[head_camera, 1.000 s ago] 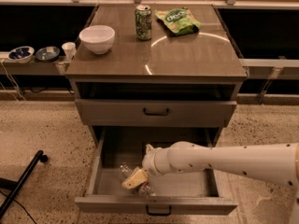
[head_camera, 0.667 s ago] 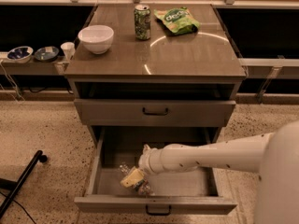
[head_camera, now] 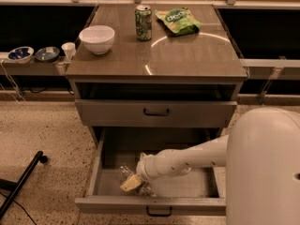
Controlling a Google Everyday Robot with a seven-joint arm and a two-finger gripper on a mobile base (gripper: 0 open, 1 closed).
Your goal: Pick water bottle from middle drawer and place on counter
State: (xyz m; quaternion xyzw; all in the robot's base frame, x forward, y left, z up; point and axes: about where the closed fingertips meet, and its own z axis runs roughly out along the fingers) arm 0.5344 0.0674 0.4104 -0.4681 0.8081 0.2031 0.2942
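Robot's hand (head_camera: pixel 131 183) dips slightly lower over clear crinkly plastic water bottle (head_camera: pixel 124 171) in deep grey metal middle drawer (head_camera: pixel 187 205); grip cannot be told; pickup pending.

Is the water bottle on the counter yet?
No, the water bottle lies in the open middle drawer, beside the gripper.

We saw the counter (head_camera: pixel 187 55) glossy grey-brown, mirroring light arcs, and the middle drawer (head_camera: pixel 197 205) matt grey metal. The water bottle (head_camera: pixel 124 171) looked clear, crinkly plastic beside the claw (head_camera: pixel 131 183), which sat low in that drawer on a smooth white arm (head_camera: pixel 187 159). The floor (head_camera: pixel 42 130) was speckled.
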